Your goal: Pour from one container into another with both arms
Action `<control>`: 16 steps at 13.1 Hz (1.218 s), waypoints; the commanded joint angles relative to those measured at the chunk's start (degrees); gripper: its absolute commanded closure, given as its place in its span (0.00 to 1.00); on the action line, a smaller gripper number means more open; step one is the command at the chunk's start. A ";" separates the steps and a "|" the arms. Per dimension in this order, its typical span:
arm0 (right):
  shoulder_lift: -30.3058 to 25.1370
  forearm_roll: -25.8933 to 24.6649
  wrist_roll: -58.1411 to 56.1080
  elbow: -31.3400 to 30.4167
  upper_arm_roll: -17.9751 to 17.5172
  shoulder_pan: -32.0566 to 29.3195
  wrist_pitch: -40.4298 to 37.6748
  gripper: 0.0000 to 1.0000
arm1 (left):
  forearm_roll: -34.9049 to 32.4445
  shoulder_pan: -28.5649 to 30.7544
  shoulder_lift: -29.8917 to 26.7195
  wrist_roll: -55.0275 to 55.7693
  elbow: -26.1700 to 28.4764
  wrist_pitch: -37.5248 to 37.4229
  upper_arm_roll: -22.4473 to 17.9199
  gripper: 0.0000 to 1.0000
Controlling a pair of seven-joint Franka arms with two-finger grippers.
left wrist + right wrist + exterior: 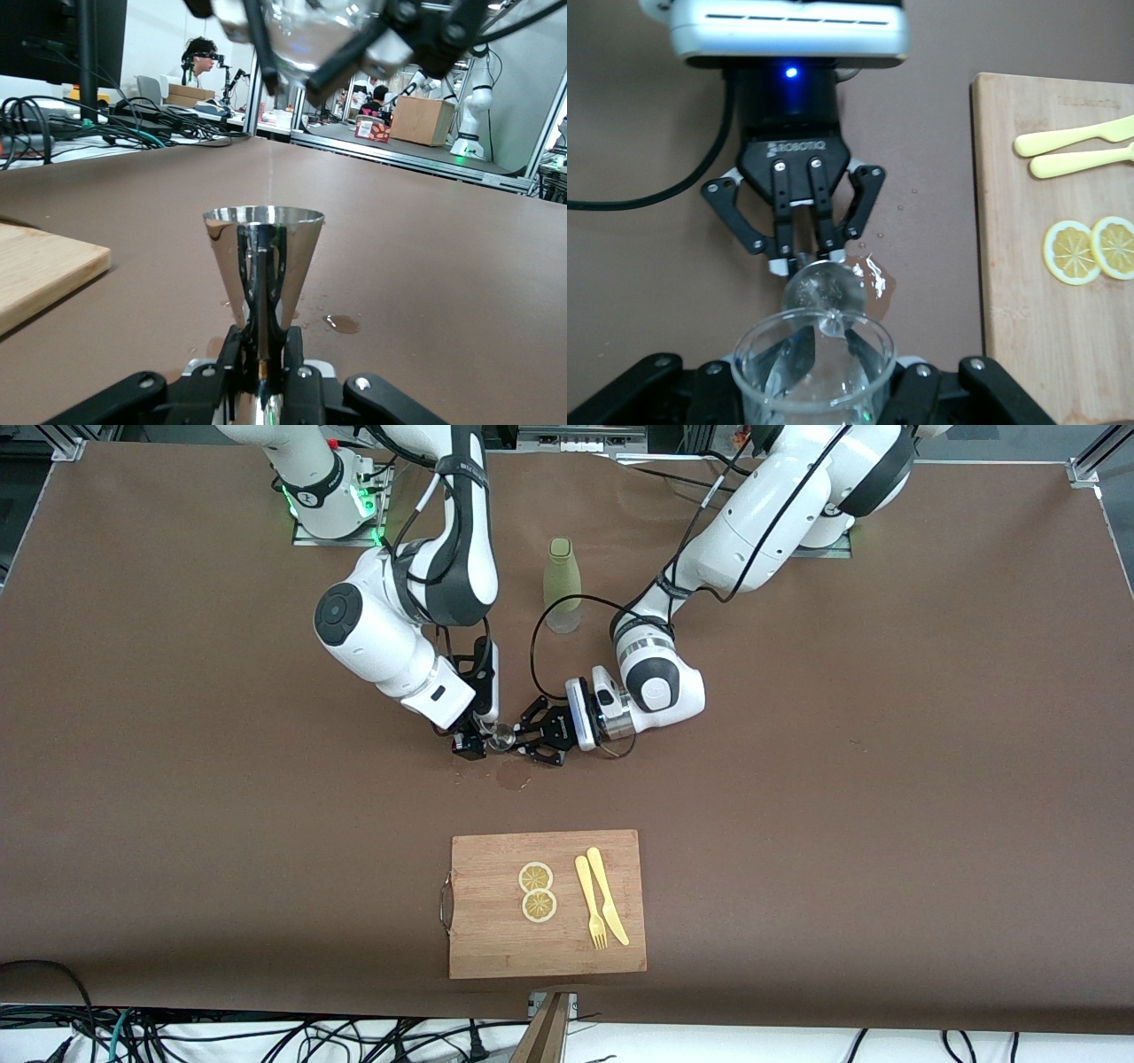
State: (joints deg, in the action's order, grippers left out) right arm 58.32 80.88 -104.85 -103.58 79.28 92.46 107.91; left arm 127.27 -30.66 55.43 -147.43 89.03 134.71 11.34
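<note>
The left end effector (529,738) is clamped on a shiny conical steel measuring cup (263,257), upright just above the brown counter (797,779). The right end effector (474,737) is clamped on a clear glass beaker (813,367), tilted above that cup, with a thin stream falling into it.

Both arms reach low to mid-table, left gripper (530,742) and right gripper (471,742) facing, fingers closed.

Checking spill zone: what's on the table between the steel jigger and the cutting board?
Only a small wet spill on bare brown table between jigger and cutting board, per front view.

Bright, even overhead light; soft shadows
</note>
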 commanded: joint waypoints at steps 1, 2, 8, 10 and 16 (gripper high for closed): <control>1.80 1.39 0.78 -0.92 1.84 1.50 -0.86 0.79 | 0.52 -0.10 -0.24 1.09 -0.44 0.37 -0.18 1.00; 1.80 1.39 0.78 -0.83 1.84 1.50 -0.78 0.79 | 0.52 -0.10 -0.32 1.09 -0.53 0.37 -0.09 1.00; 2.06 1.39 0.78 -0.39 1.84 1.06 -0.78 0.79 | 0.52 -0.10 -0.32 1.18 -0.62 0.37 -0.09 1.00; 2.15 1.39 0.78 -0.39 1.93 1.06 -0.78 0.79 | 0.52 -0.10 -0.32 1.18 -0.62 0.37 -0.09 1.00; 2.41 1.39 0.70 -0.31 1.93 0.71 -0.86 0.79 | 0.52 -0.10 -0.50 1.36 -0.36 0.46 -0.09 1.00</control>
State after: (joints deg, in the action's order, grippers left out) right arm 59.21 80.88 -104.54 -103.58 79.58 92.56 107.92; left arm 127.27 -30.56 55.43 -146.70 89.01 134.71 11.34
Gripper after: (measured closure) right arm 0.789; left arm 0.789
